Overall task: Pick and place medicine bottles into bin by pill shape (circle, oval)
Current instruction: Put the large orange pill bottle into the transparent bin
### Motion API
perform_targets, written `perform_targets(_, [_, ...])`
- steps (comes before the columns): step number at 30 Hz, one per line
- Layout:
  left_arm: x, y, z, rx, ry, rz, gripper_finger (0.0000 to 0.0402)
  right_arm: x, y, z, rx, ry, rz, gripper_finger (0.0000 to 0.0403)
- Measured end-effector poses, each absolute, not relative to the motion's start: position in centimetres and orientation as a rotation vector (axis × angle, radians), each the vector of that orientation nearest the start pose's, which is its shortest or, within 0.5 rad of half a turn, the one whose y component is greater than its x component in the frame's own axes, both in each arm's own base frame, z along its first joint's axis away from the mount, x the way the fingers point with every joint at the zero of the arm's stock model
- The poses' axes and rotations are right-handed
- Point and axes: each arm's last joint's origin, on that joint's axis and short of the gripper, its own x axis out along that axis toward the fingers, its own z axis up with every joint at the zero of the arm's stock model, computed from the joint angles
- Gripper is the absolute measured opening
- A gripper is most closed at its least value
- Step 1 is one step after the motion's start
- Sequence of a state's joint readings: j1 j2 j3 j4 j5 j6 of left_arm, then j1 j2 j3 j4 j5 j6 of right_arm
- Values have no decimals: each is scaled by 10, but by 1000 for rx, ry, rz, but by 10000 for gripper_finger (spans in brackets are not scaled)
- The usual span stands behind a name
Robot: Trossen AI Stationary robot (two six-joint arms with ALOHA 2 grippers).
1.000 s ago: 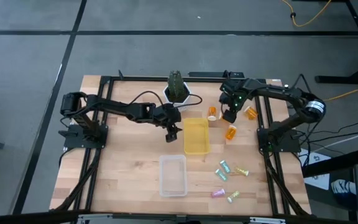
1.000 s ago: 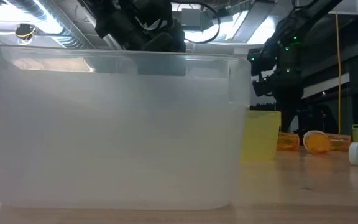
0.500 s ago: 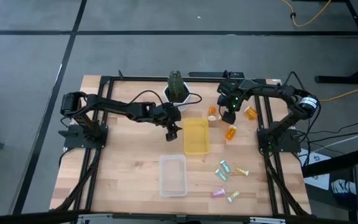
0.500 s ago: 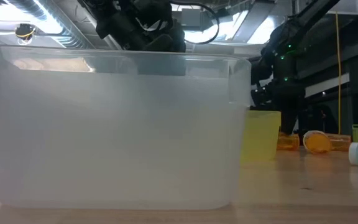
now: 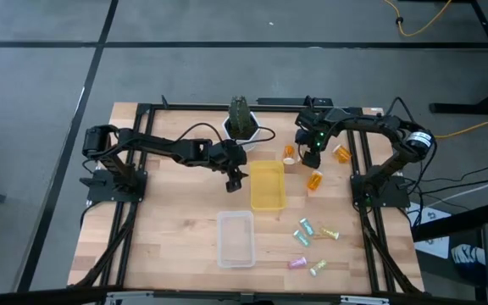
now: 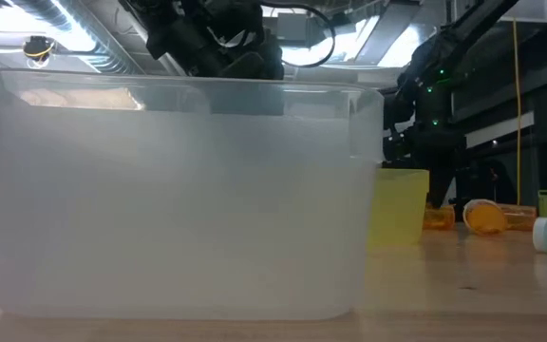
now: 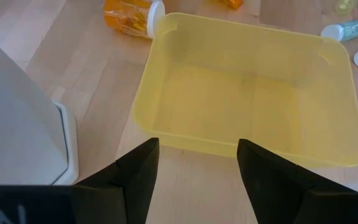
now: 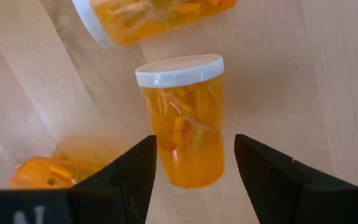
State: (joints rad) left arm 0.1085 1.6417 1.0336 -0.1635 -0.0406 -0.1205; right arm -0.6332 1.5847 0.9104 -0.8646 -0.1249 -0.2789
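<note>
R gripper (image 8: 194, 168) spread wide astride orange bottle (image 8: 184, 121) (on its side), L gripper (image 7: 197, 165) released by yellow bin (image 7: 247, 112)

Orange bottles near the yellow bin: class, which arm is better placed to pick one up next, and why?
Probably the right. The right gripper is open, its fingers either side of an orange bottle lying on its side. The left gripper faces the empty yellow bin, no bottle between its fingers.

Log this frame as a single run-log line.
right gripper: open, astride orange bottle lying on its side, not yet gripped | left gripper: open, empty, at yellow bin | both bins empty, clear bin included
</note>
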Motion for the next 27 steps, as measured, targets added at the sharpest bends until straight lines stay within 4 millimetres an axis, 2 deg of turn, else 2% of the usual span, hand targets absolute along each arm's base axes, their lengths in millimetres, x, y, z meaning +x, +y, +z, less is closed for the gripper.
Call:
perform_targets(5, [341,38,209,-141,762,188,212,212,-148,151,319,1521,-127,218])
perform_targets(11, [341,38,209,-141,762,188,212,217,-151,135,351,1562,-131,218])
perform_targets(20, [341,38,209,-141,762,189,212,217,-151,138,394,1532,-191,214])
perform_targets(27, [341,38,209,-140,762,190,212,214,-149,143,485,1536,-271,170])
